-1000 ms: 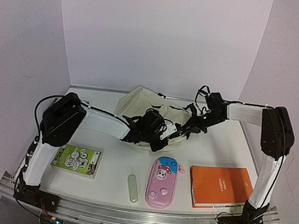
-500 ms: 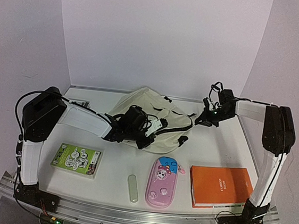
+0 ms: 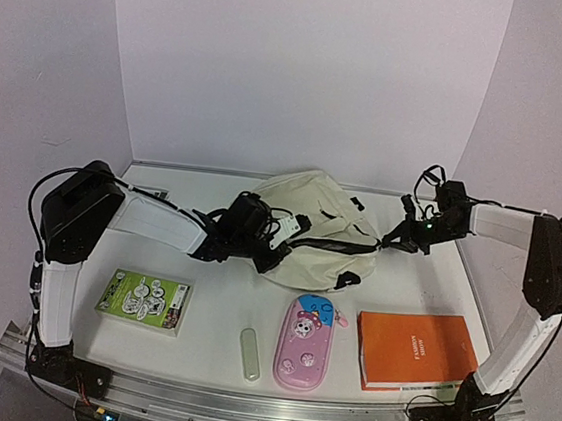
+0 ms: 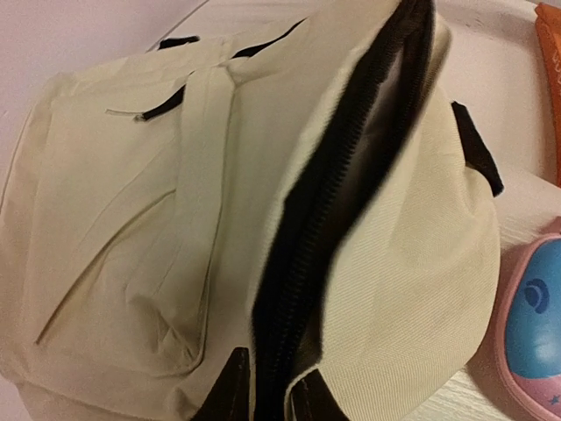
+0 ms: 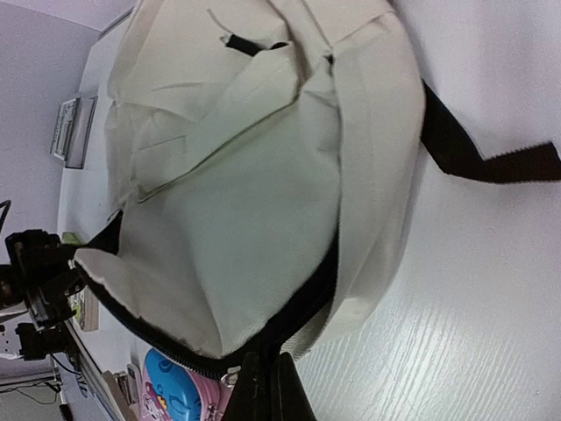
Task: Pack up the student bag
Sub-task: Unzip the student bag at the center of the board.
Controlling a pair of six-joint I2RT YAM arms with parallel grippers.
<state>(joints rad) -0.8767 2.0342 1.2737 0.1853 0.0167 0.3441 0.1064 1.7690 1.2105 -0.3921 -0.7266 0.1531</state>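
The student bag [image 3: 313, 212] is a cream backpack lying at the middle back of the table, and its black zipper runs along a narrowly parted mouth [image 4: 351, 175]. My left gripper [image 3: 276, 242] is at the bag's left end. Its fingertips [image 4: 230, 390] stand a little apart with the zipper edge between them. At the bag's right end, my right gripper [image 3: 392, 239] is shut on the black zipper edge [image 5: 302, 316]. The bag [image 5: 228, 175] is stretched between the two grippers.
A pink cartoon pencil case [image 3: 304, 342] lies in front of the bag, with an orange book [image 3: 414, 350] to its right. A green booklet [image 3: 144, 300] and a pale stick [image 3: 250, 354] lie front left. White walls close in the back and sides.
The right gripper has pulled the bag to the right. The right gripper moved right and the bag's wide mouth has drawn narrow. The left fingers have parted slightly.
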